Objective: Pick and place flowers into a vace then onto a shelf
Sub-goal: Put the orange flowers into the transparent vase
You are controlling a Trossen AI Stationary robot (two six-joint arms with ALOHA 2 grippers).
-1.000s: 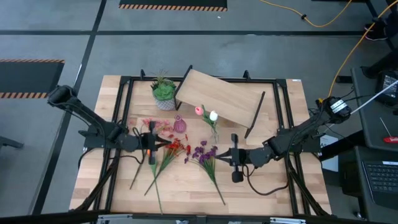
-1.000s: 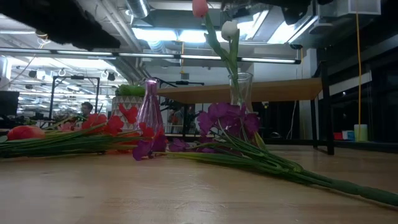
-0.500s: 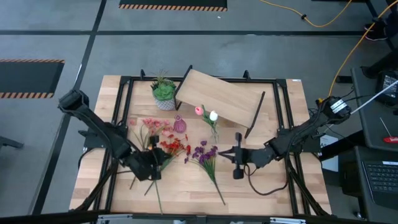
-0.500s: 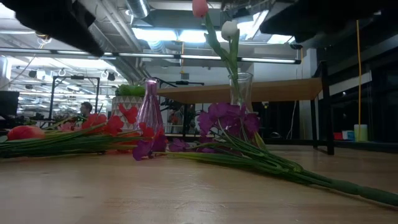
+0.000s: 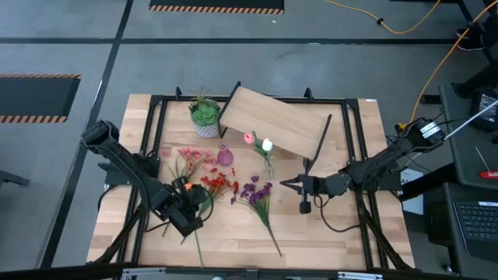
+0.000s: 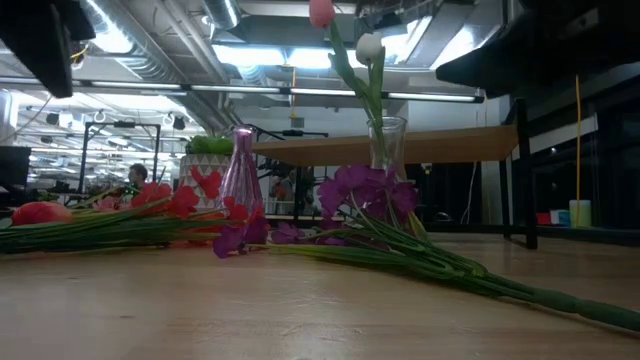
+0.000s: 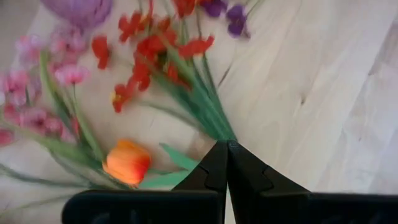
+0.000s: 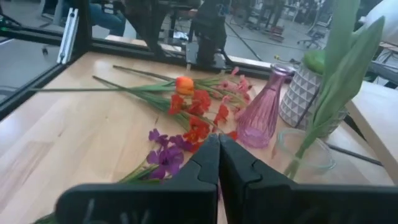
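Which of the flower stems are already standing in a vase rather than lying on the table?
The pink and white tulips, upright in the clear glass vase by the shelf. The red, purple and orange stems lie flat.

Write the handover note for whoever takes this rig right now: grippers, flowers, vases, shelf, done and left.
Left gripper: shut, empty, above the orange tulip and the red cluster stems.
Right gripper: shut, empty, over bare tabletop right of the purple cluster stems.
Clear glass vase: holds the pink tulip and white tulip, and stands on the table in front of the light wooden shelf on black legs.
Pink glass vase: empty.
Pink blossom stems lie loose on the table.
Done: two tulips in the vase.
Left: remaining stems into a vase, then vase onto the shelf.
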